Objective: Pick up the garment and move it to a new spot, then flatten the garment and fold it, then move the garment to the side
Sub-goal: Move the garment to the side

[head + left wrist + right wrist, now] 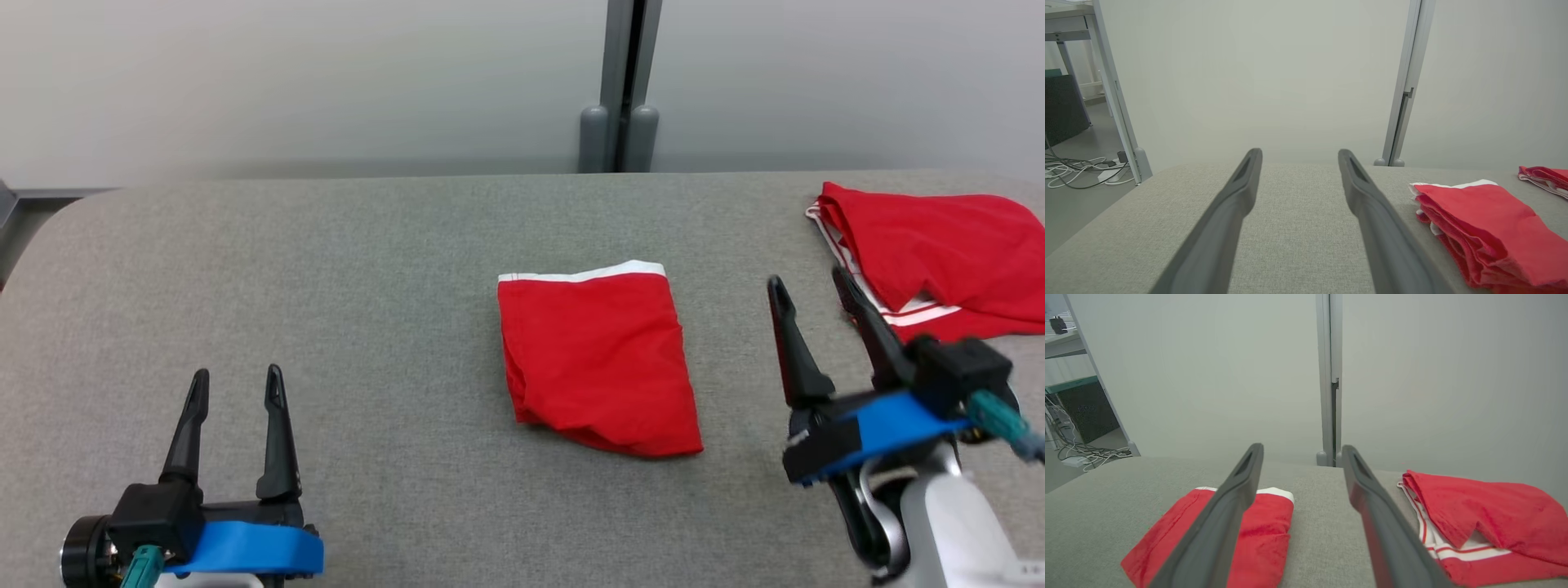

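Gaping wide and empty, left end effector [237,372], right end effector [808,278].

Red garment [600,363] folded into compact rectangle, white band along far edge, lying flat at centre of table [326,269].

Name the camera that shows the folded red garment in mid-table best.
The head view: the folded garment lies whole, seen from above, white band at its far edge. The left wrist view shows it side-on, cut off by the frame. In the right wrist view the right hand's finger covers part.
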Tool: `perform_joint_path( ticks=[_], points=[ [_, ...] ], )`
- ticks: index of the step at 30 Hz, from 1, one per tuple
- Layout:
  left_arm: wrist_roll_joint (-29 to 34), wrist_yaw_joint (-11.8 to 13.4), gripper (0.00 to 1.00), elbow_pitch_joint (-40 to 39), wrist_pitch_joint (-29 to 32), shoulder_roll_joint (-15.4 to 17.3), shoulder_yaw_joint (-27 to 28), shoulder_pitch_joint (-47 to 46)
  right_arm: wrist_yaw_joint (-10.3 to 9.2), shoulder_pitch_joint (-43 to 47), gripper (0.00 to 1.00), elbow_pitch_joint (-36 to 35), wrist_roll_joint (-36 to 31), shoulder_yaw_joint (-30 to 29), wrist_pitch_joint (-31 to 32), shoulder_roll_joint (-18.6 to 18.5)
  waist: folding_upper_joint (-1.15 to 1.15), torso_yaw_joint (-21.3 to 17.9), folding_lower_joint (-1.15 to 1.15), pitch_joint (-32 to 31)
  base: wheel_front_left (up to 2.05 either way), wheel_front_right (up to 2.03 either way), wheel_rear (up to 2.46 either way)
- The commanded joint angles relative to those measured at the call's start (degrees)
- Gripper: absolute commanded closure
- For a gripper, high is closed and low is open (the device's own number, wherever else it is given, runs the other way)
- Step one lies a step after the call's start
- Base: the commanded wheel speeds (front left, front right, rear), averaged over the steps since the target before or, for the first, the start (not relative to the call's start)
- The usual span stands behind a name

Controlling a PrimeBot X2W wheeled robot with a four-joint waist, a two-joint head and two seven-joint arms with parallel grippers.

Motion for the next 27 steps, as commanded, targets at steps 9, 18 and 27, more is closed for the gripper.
perform_joint_path(
  ticks=[9, 18, 27],
  points=[
    [-0.7, -0.2, 0.00, 1.5, -1.3, -0.6, -1.2, -4.2, 0.02, -11.5, 0.00, 7.6, -1.4, 2.8, 4.2, -1.8, 0.00, 4.1, 0.00, 4.6, 0.00, 0.00, 0.00],
    [-1.3, -0.5, 0.00, 3.8, -2.2, -1.4, -2.4, -6.8, 0.02, -14.3, 0.00, 20.2, -1.9, 1.9, 4.1, -2.6, 0.00, 7.6, 0.00, 7.4, 0.00, 0.00, 0.00],
    [-1.5, -0.5, 0.00, 5.0, -2.6, -1.8, -2.7, -8.0, 0.02, -15.9, 0.00, 32.9, -2.0, 2.4, 1.4, -1.9, 0.00, 9.0, 0.00, 9.1, 0.00, 0.00, 0.00]
  ],
)
